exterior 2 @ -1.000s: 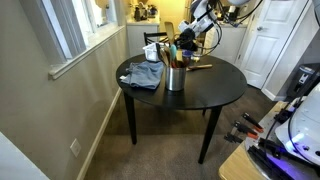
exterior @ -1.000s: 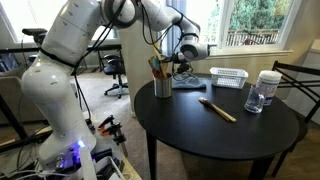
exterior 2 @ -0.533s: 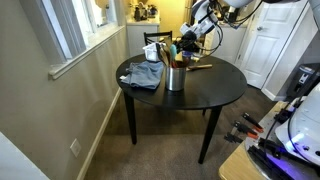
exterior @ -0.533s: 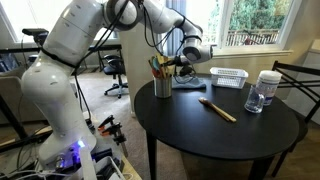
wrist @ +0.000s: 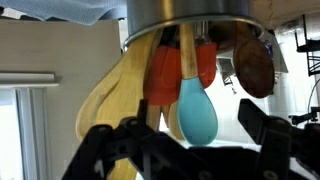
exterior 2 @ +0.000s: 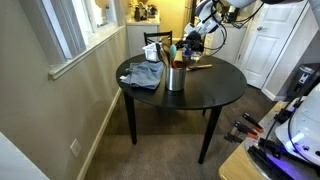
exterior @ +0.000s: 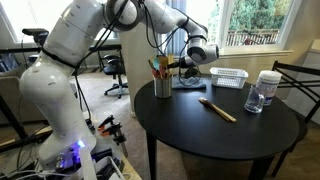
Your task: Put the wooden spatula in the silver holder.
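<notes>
Fingers (wrist: pixel 275 135) apart, empty — wooden spatula (wrist: pixel 105 105) looks seated in silver holder (wrist: pixel 190 12); back straight off, no sideways drift.

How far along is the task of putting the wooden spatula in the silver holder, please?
Seemingly done: the wooden spatula stands in the silver holder with other utensils. In hand: nothing, the gripper is open beside it. Left: only to back away.
</notes>
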Robot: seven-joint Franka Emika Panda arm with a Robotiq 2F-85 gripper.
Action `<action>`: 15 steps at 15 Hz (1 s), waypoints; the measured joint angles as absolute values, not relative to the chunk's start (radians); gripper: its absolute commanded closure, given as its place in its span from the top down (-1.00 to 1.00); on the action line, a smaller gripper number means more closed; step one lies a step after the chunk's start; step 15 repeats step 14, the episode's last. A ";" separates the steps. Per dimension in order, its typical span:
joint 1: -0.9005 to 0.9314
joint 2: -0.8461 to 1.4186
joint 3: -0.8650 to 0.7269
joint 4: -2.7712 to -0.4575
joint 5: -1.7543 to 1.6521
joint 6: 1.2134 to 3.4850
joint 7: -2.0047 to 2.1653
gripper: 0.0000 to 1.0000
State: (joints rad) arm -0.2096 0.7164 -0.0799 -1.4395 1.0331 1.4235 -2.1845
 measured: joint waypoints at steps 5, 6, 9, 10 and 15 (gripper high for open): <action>-0.217 0.716 -0.082 -1.431 1.017 1.437 -2.185 1.00; -0.217 0.715 -0.082 -1.428 1.014 1.443 -2.185 1.00; -0.217 0.711 -0.083 -1.427 1.013 1.471 -2.183 1.00; -0.218 0.709 -0.084 -1.427 1.013 1.476 -2.182 1.00; -0.218 0.707 -0.085 -1.427 1.013 1.481 -2.182 1.00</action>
